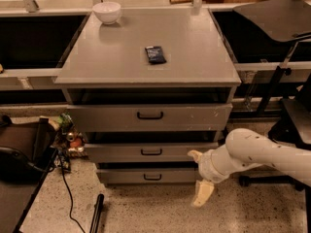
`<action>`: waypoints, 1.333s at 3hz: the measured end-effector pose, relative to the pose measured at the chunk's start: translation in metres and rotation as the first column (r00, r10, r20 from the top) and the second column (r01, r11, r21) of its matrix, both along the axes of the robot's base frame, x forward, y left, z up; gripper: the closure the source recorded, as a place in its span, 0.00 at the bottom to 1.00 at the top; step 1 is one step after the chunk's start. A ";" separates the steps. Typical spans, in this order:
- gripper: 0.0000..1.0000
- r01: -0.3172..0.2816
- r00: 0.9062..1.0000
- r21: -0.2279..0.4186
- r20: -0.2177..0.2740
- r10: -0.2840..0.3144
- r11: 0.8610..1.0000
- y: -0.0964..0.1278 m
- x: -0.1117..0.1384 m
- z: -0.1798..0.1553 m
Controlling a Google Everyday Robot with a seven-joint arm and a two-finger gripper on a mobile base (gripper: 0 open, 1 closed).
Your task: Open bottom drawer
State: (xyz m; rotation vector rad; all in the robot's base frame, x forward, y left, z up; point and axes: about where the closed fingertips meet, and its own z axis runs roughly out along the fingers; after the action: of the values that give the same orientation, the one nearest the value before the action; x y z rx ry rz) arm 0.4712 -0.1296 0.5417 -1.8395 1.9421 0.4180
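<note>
The bottom drawer [150, 176] is the lowest grey front of the metal cabinet, with a small black loop handle [152, 177]. It looks shut or nearly shut. Above it are the middle drawer [151, 152] and the top drawer [149, 116]. My gripper [198, 177] hangs at the end of the white arm [252, 152], at the right end of the bottom drawer front, right of the handle and apart from it. Its cream fingers [203, 194] are spread, one up near the middle drawer, one down near the floor. It holds nothing.
A white bowl [107, 11] and a dark packet [155, 55] lie on the cabinet top. A black bag [22, 152], cables and small items sit on the floor at the left. Chair legs [272, 89] and a dark base stand at the right.
</note>
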 end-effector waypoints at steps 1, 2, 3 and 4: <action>0.00 0.010 1.000 0.052 -0.006 -0.010 0.999 0.002 0.018 -0.055; 0.00 0.025 0.998 0.108 -0.067 -0.018 0.994 0.012 0.018 -0.119; 0.00 0.025 0.998 0.108 -0.067 -0.018 0.994 0.012 0.018 -0.119; 0.00 0.038 0.998 0.061 -0.062 -0.035 0.997 0.009 0.032 -0.161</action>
State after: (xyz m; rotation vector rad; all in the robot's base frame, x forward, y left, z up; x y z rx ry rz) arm 0.5031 -0.1208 0.3812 -1.7686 1.9764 0.5224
